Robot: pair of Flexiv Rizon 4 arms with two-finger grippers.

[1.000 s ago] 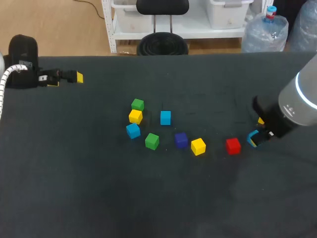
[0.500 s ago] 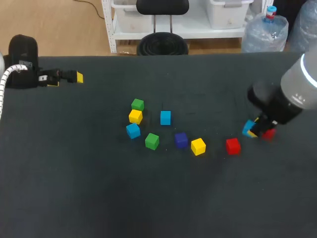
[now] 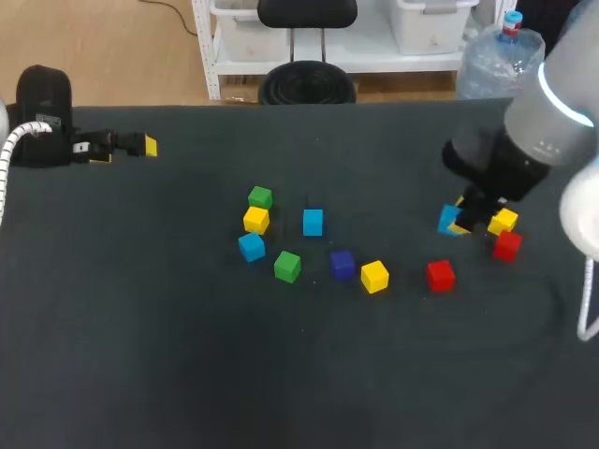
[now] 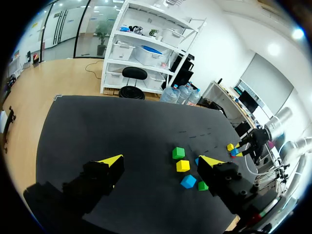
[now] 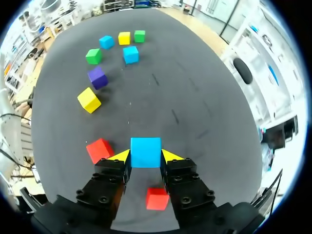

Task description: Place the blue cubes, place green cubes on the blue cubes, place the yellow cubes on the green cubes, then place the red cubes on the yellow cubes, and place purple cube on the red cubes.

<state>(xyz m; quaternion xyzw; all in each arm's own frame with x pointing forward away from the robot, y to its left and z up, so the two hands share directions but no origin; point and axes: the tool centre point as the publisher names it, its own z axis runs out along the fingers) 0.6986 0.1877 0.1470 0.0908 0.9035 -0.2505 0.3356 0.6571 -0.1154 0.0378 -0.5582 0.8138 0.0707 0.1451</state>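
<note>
At the upper left, the left arm [image 3: 42, 112] is seen over the dark counter [image 3: 140, 355], its jaws spread apart with nothing between them. Near the centre, a small green cube [image 3: 260, 197], a small purple cube [image 3: 343, 264] and a small red cube [image 3: 440, 274] are found among others. At the right, a light blue cube [image 3: 449, 220] is gripped from two sides in the jaws of the right arm [image 3: 524, 150], with a second red cube [image 3: 507, 245] near it.

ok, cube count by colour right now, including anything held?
blue cubes: 3, one held in the right gripper
green cubes: 2
yellow cubes: 3
red cubes: 2
purple cube: 1
Total: 11
</note>
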